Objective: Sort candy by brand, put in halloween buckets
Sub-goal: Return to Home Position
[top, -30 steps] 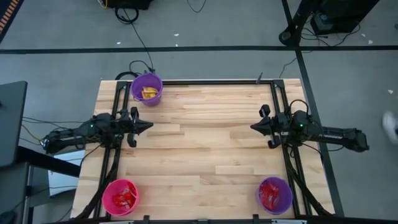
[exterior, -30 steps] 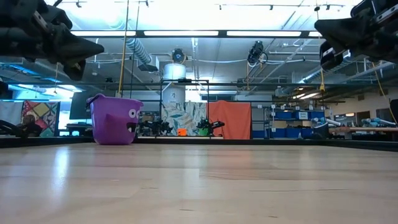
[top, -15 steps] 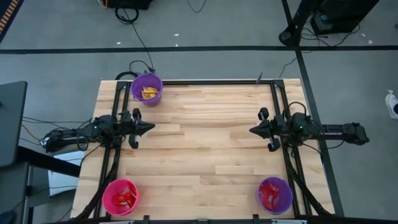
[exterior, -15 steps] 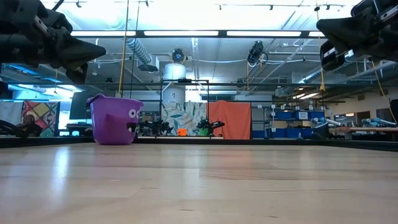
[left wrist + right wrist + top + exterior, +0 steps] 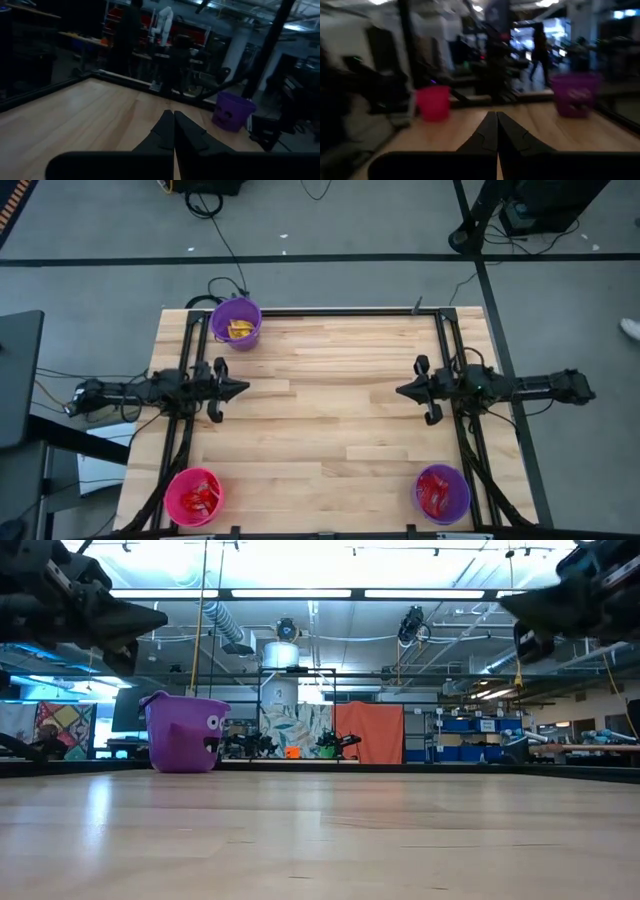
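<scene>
- Parking looks like the only job left. The left tool (image 5: 240, 389) and right tool (image 5: 400, 391) hover at mid-bench, facing each other, each with its fingers pressed together on nothing.
- I'd draw each one straight back and level (no dipping toward a rim).
- Candy's all binned: yellow packets (image 5: 239, 329) in the far purple bucket (image 5: 214, 320), red bars (image 5: 200, 496) in the pink bucket (image 5: 170, 492), and reddish wrappers (image 5: 438, 492) in the near purple bucket (image 5: 465, 492).
- The bench (image 5: 330, 410) is pale planks, with grey floor (image 5: 330, 280), cables (image 5: 225, 240) and a lit workshop beyond.
</scene>
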